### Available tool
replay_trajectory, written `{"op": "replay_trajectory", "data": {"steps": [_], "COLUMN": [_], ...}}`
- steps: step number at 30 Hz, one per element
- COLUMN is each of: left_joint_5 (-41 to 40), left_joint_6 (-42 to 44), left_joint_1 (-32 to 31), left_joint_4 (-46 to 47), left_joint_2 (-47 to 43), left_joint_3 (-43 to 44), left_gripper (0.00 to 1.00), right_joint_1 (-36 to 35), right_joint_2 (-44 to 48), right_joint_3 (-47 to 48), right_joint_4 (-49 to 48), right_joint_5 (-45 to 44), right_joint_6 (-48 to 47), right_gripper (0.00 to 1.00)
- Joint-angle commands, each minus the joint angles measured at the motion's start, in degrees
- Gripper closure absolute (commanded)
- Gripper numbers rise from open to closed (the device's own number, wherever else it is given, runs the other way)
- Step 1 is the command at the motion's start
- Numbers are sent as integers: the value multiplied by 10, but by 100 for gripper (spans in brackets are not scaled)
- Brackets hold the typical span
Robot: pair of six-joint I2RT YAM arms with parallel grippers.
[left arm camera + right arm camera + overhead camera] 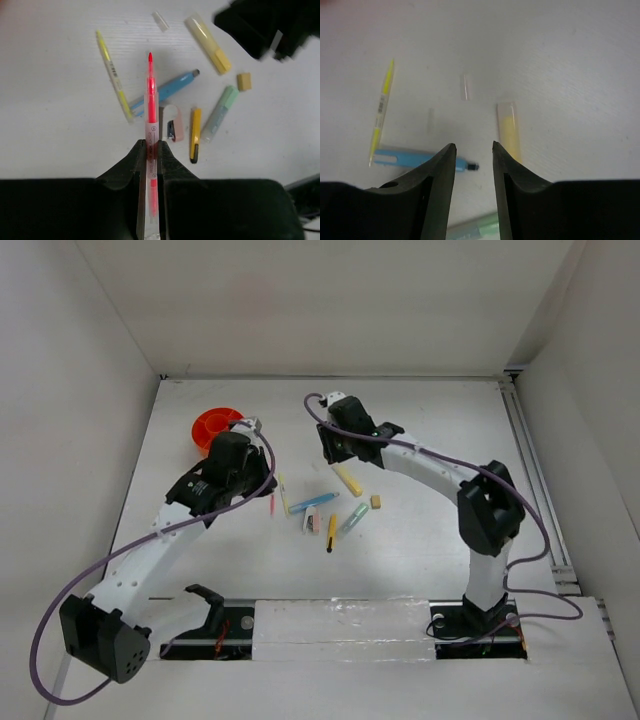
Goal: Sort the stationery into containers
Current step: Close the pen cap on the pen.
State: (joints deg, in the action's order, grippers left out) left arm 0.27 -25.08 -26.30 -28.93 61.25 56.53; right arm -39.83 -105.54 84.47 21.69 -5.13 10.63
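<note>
A pink highlighter [151, 95] sticks out from the left gripper [152, 145] [268, 490], which is shut around its middle; its tip hangs over the pile. Below it lie a thin yellow pen [114, 75], a blue pen [167, 87], a white-pink stapler [175, 122], a black-tipped yellow pencil [195, 132], a pale green marker [220, 112], a tan eraser [244, 81] and a yellow highlighter [210, 45]. The right gripper [472, 146] [335, 455] hovers partly open and empty over the blue pen's tip [472, 166], beside the yellow highlighter [509, 132]. The orange tub [213, 426] sits behind the left gripper.
A small clear cap [465, 87] lies loose on the white table beyond the pile. White walls close in the table on the left, back and right. The left arm's purple cable [262, 455] loops between the tub and the stationery.
</note>
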Motion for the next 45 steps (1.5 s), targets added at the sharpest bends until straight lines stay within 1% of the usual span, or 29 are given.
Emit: {"op": "replay_trajectory", "data": {"steps": [1,7,9,12,21,30,38,39,40,42,43,45], "left_joint_5": [124,177,190,184,184,184,184,184,184,184,184,184], "left_joint_6": [57,67,67,67,67,67,67,67,67,67,67,67], "left_joint_1": [-4,-4,-4,-4,-4,-4,-4,-4,-4,-4,-4,-4], "left_joint_4": [43,82,87,87,87,87,87,87,87,87,87,87], "left_joint_2": [-40,-99,-122,-133,-123,-123,-123,-123,-123,-123,-123,-123], "left_joint_3": [-26,-47,-52,-52,-52,-52,-52,-52,-52,-52,-52,-52], "left_gripper": [100,100,100,100,100,100,100,100,100,100,100,100], "right_joint_1": [-8,-8,-8,-8,-8,-8,-13,-13,-13,-20,-20,-25], "right_joint_2": [-63,-182,-202,-224,-244,-262,-294,-300,-300,-306,-311,-311], "right_joint_3": [96,221,244,264,255,249,273,279,286,286,286,286], "right_joint_4": [-1,48,56,62,72,56,70,77,77,84,91,91], "right_joint_5": [-7,-7,5,6,6,31,20,20,20,5,-1,-14], "right_joint_6": [-14,-14,-14,-14,-14,-19,-31,-31,-38,-38,-38,-38], "right_gripper": [59,57,57,57,57,59,60,63,63,67,72,73]}}
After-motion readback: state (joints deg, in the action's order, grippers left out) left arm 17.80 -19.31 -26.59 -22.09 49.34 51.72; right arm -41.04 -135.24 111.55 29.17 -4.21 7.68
